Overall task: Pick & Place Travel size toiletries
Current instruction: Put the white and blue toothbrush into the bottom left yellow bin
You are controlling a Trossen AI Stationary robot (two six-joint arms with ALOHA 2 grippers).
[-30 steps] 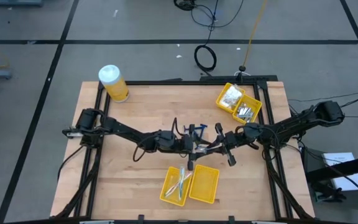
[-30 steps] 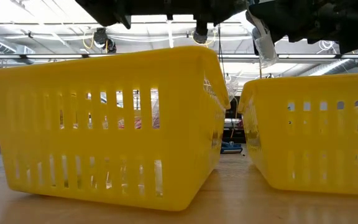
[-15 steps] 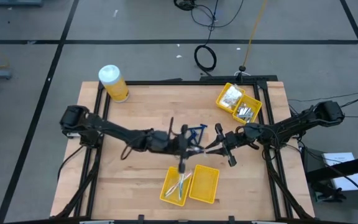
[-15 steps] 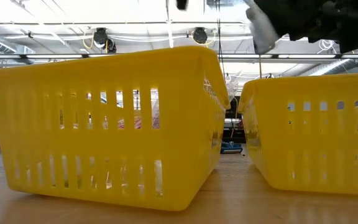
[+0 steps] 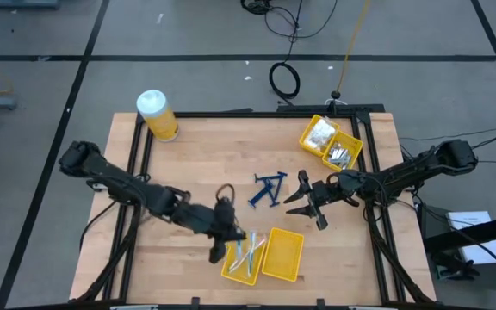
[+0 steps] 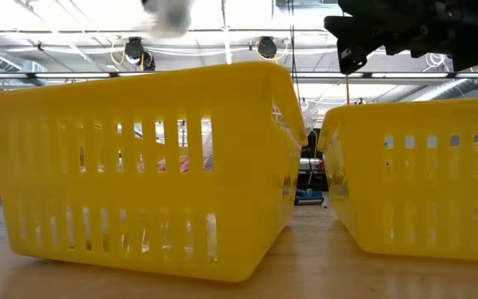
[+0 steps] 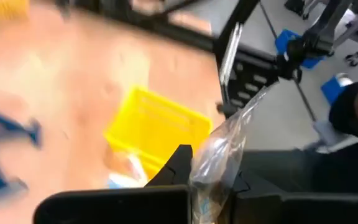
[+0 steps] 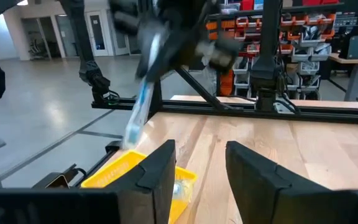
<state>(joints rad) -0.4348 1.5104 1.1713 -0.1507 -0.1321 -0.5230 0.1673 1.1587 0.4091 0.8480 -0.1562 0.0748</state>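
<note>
Clear plastic packet (image 7: 224, 148) with a light-blue stick inside, pinched in closed left gripper (image 7: 209, 177) over near yellow bin (image 5: 263, 255), at edge of its left compartment. More sticks (image 5: 250, 256) already lying in that compartment; other compartment bare. Dark blue razors (image 5: 268, 189) on wood at mid-table, apart from both arms. Right gripper (image 5: 296, 200) just beside razors, fingers (image 8: 158, 168) parted, nothing between them. Far yellow bin (image 5: 331, 144) at back right with white packets and silvery pieces.
</note>
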